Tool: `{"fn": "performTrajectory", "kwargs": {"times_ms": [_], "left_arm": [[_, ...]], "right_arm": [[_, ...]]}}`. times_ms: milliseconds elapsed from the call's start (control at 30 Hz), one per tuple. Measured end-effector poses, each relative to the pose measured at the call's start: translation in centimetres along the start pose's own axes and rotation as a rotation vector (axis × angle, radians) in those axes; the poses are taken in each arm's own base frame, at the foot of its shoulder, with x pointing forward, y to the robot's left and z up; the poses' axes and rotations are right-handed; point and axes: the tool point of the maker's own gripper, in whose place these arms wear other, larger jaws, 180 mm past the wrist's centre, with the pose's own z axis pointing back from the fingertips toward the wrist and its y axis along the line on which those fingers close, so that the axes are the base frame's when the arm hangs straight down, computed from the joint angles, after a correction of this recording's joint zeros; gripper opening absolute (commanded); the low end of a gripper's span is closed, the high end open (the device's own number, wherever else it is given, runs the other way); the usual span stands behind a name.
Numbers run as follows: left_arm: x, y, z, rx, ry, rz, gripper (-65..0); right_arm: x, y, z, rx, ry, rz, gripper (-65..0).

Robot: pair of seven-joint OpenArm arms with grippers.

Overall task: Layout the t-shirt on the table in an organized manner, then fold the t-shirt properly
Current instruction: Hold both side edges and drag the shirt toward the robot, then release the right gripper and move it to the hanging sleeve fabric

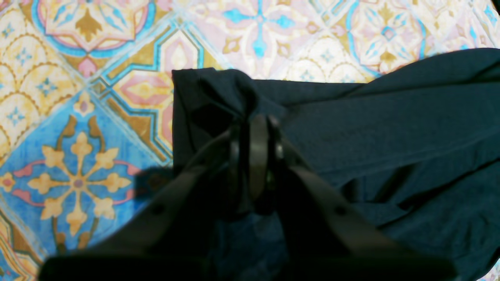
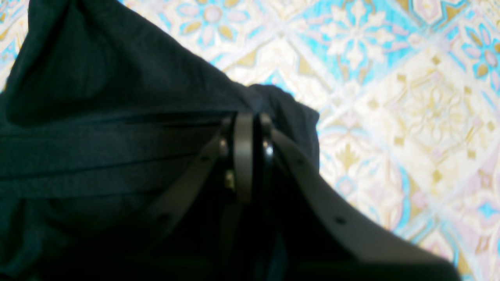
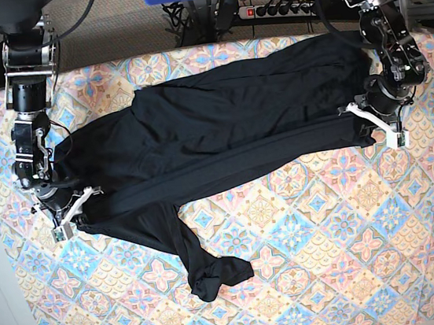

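Both grippers, left (image 1: 254, 128) and right (image 2: 247, 125), are clenched on bunched corners of the t-shirt (image 3: 229, 129), stretched between them across the table (image 3: 332, 259). Light, limp cloth; probably best gripped at hem corners.

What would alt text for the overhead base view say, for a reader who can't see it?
A black t-shirt lies stretched across a pastel patterned table, each end pinched by a robot arm: left gripper, right gripper. One twisted sleeve trails toward the near edge.
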Motion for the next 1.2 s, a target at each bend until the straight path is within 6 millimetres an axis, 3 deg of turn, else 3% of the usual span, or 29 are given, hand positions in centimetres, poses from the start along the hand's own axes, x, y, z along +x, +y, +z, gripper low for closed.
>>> {"fn": "performTrajectory", "kwargs": {"times_ms": [100, 300, 433, 800, 967, 1133, 1200], "left_arm": [[0.0, 0.0, 0.0, 0.001, -0.001, 0.001, -59.0], [-0.3, 0.7, 0.2, 0.022, 0.006, 0.005, -42.5], [-1.0, 0.7, 0.3, 0.024, 0.026, 0.007, -36.5], [-0.5, 1.8, 0.8, 0.045, 0.001, 0.027, -35.5], [-0.3, 3.8, 1.6, 0.097, -0.015, 0.058, -35.5], [-0.2, 3.3, 1.6, 0.078, -0.022, 0.064, -35.5], [0.0, 4.3, 2.1, 0.102, -0.038, 0.085, -35.5]], "right_arm": [[-0.7, 0.0, 0.0, 0.001, 0.033, -0.001, -60.9], [-1.5, -0.4, 0.1, -0.012, 0.083, 0.002, -48.0], [-1.4, -0.5, 0.2, -0.016, 0.083, 0.009, -42.2], [0.5, 0.9, 2.1, -0.008, 0.01, 0.085, -39.0], [5.2, -1.5, 3.8, -0.073, -0.129, 0.064, -39.0], [4.3, -2.6, 4.2, -0.1, -0.107, 0.035, -37.7], [5.5, -2.6, 3.7, -0.1, -0.106, 0.047, -35.5]]}}
